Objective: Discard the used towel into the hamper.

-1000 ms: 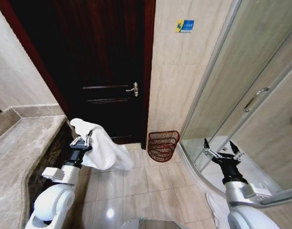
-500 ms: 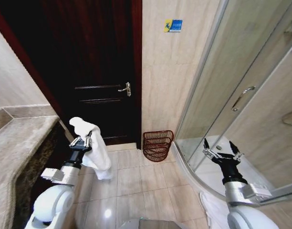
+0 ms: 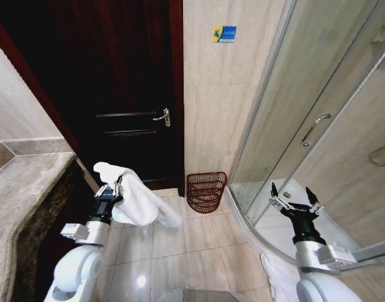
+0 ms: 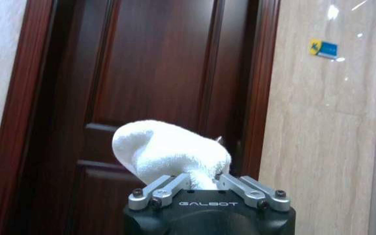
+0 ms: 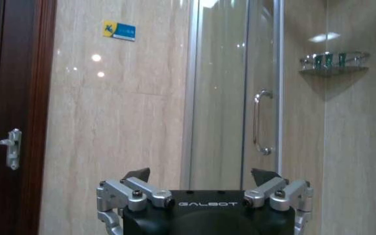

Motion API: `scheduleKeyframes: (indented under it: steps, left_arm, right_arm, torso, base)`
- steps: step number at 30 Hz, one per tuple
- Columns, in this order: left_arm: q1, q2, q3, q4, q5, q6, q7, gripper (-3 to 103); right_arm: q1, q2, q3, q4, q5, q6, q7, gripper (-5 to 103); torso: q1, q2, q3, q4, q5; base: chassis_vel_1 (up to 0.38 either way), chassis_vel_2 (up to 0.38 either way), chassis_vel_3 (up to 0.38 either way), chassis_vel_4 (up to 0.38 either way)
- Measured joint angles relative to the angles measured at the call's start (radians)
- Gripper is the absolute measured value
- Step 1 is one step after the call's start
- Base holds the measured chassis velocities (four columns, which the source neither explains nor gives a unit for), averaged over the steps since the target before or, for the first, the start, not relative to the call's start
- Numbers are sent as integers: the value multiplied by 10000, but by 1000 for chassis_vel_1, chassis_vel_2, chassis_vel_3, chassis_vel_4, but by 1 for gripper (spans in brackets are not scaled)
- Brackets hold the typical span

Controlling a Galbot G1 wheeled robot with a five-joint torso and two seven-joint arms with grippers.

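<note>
Ahead, hamper [image 3: 206, 191] right of towel-holding left gripper [image 3: 111, 188].

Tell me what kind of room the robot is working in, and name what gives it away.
Most likely a bathroom. A glass shower enclosure with a curved base stands on the robot's right, a stone vanity counter on its left, and the walls and floor are tiled. The left gripper holds a white towel.

A dark wooden door [image 3: 126, 94] stands beside a beige tiled wall [image 3: 221, 107]; a glass shower door [image 3: 306, 119], stone counter [image 3: 22, 189], and glossy tiled floor [image 3: 199, 251].
</note>
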Motion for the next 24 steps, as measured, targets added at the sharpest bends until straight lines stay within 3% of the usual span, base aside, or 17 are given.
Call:
scheduleKeyframes:
  steps: [4, 13, 24]
  left_arm:
    - [287, -291, 280, 115, 471, -293, 178, 7]
    - [471, -258, 365, 241, 702, -448, 262, 7]
    - [292, -40, 280, 487, 711, -389, 255, 7]
  right_arm:
    - [-83, 557, -295, -166, -631, 452, -494, 100]
    - [-304, 762, -358, -422, -745, 865, -690, 100]
    - [-227, 691, -279, -513, -633, 874, -674, 100]
  torso:
    - [0, 0, 0, 0, 1]
    - [-53, -116, -61, 0, 1]
    - [-354, -773, -419, 1, 2]
  base:
    - [0, 0, 0, 0]
    - [0, 0, 0, 0]
    - [0, 0, 0, 0]
